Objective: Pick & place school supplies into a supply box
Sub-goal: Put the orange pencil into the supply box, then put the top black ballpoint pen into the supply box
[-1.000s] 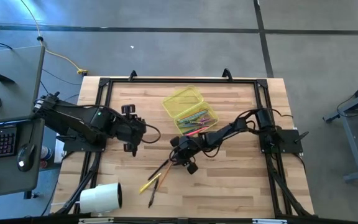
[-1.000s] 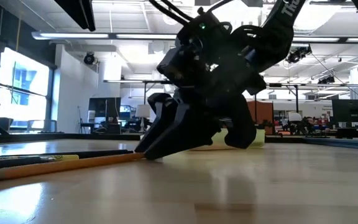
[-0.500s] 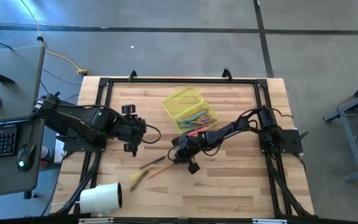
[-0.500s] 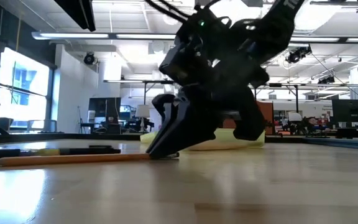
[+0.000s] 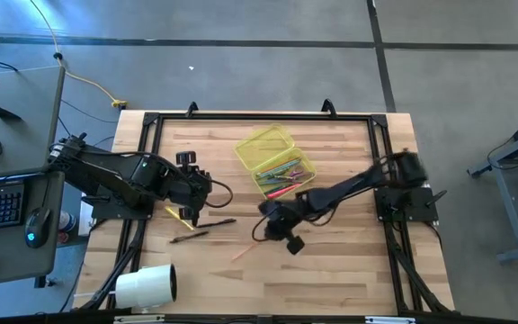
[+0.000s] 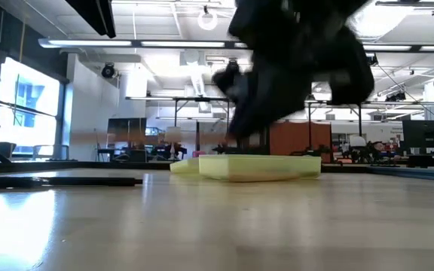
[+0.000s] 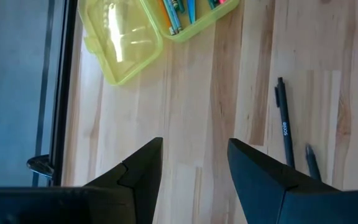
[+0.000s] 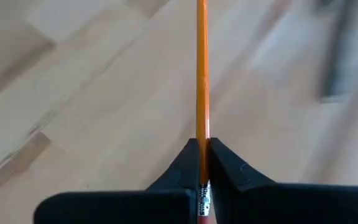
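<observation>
My right gripper (image 5: pixel 268 230) is shut on an orange pencil (image 8: pixel 202 74) and hangs above the table's middle, near the supply box (image 5: pixel 263 146). The box lies with its lid folded out flat, coloured pens in its right half. In the high view the pencil (image 5: pixel 242 253) points away from the gripper toward the table's near left. Two black pens (image 5: pixel 209 223) (image 5: pixel 188 237) and a yellow one (image 5: pixel 180 214) lie flat on the wood beside my left gripper (image 7: pixel 194 165). That gripper stands open above bare table at the left. My right gripper pinches the orange pencil between its two fingers near the eraser end (image 8: pixel 202 163), the metal band just behind the fingertips. The fingers slant down from the table's right and lie along the pencil. It sticks out straight ahead of them, lifted clear of the table.
A big white roll (image 5: pixel 147 285) lies at the near left corner. A black frame (image 5: pixel 241 117) runs round the tabletop. Bare wood lies along the near edge and between the box and the right arm's base.
My right gripper has shut on the orange pencil, risen off the table and drawn back toward the right edge, carrying the pencil clear. The loose black pens and the yellow one have slid across the wood toward my left gripper.
</observation>
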Controlling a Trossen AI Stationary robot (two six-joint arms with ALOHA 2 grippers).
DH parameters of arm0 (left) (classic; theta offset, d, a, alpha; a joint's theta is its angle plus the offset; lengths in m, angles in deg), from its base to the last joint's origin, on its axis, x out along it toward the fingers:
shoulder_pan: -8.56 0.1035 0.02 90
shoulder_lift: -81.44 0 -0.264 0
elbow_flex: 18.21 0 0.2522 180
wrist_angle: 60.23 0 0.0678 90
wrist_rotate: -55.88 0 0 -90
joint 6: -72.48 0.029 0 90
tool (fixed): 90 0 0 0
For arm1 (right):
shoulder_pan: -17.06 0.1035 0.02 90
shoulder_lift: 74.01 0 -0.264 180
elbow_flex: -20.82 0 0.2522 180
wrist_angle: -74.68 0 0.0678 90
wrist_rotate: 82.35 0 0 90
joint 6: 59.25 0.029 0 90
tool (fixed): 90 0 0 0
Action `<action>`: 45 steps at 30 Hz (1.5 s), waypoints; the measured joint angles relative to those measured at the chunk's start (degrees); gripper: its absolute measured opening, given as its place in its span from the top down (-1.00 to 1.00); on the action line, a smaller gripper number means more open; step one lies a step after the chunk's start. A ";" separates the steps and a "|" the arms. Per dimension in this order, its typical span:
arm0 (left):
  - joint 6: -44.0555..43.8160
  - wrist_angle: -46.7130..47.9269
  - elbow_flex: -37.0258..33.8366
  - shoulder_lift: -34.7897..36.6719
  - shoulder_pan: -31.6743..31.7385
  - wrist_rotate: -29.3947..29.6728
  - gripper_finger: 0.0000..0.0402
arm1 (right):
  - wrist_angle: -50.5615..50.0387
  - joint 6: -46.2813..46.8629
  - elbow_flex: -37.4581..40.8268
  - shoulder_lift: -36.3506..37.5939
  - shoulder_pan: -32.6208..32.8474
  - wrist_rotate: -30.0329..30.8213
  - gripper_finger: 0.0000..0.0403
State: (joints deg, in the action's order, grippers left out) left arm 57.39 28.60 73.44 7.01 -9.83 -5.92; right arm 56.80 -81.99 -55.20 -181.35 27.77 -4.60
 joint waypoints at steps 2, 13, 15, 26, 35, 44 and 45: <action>-0.14 0.00 0.00 0.00 0.00 -0.01 -0.06 | -5.77 -1.04 -0.18 4.56 -0.09 5.36 0.99; -0.20 -0.27 0.00 0.00 0.00 1.86 -0.06 | -23.84 -4.92 1.21 15.12 -11.63 31.85 0.99; -0.20 -0.25 0.00 0.00 0.00 1.97 -0.06 | -23.40 -5.79 3.34 15.07 -15.56 29.19 0.99; -0.20 -0.16 0.00 0.00 0.00 1.93 -0.06 | -11.26 -11.92 14.89 14.68 -23.19 27.78 0.99; 0.05 -0.22 0.00 0.00 0.00 2.24 -0.06 | -3.53 -12.26 16.41 14.73 -22.59 30.41 0.79; -0.16 -0.36 0.00 0.00 0.00 2.41 -0.06 | 12.93 -11.66 16.41 15.12 -16.39 27.35 0.56; -0.17 -0.43 0.00 0.00 0.00 2.43 -0.06 | 16.28 -10.55 16.41 15.12 -15.61 23.67 0.54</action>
State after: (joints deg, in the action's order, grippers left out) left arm 57.21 28.17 73.44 7.01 -9.83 -3.48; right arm 73.08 -92.55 -38.79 -166.23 12.16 19.06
